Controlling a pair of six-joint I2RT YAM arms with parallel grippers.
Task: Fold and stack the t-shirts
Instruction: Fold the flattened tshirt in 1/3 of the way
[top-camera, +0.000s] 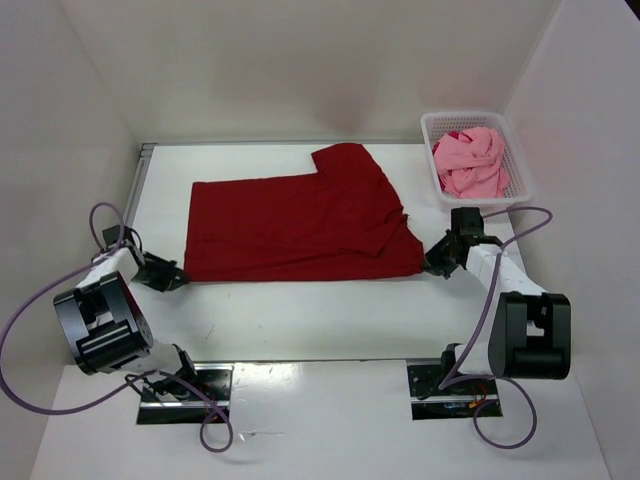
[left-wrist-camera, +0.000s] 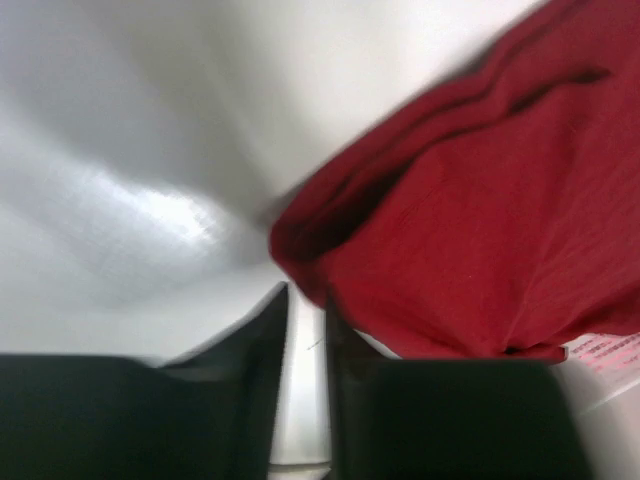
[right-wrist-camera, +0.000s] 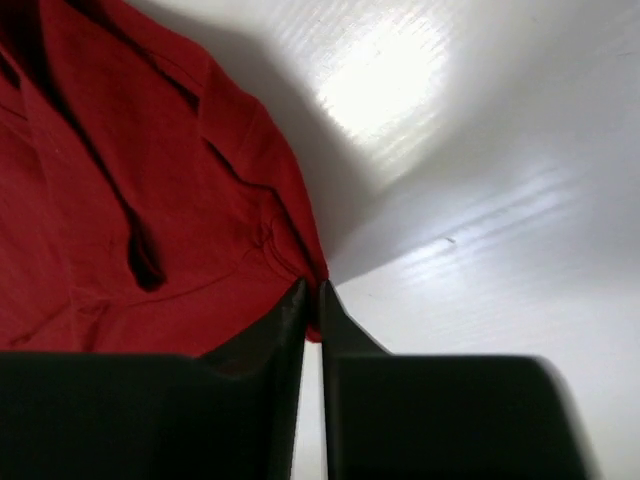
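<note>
Low at the shirt's (top-camera: 300, 225) corners, both arms (top-camera: 112, 268) (top-camera: 492, 262) reach.

You've got a white tabletop (top-camera: 300, 320), bare and glossy in both wrist views, with glare spots. A white lattice basket (top-camera: 465, 116) sits at its far right corner, near the right wall (top-camera: 590, 120). Plain white back wall (top-camera: 300, 60) and left wall (top-camera: 60, 120) box the space in. A metal strip (top-camera: 141, 175) runs along the tabletop's left edge.

Shirt (top-camera: 300, 225) on table (top-camera: 300, 320), basket (top-camera: 465, 115) behind-right, apparently apart
</note>
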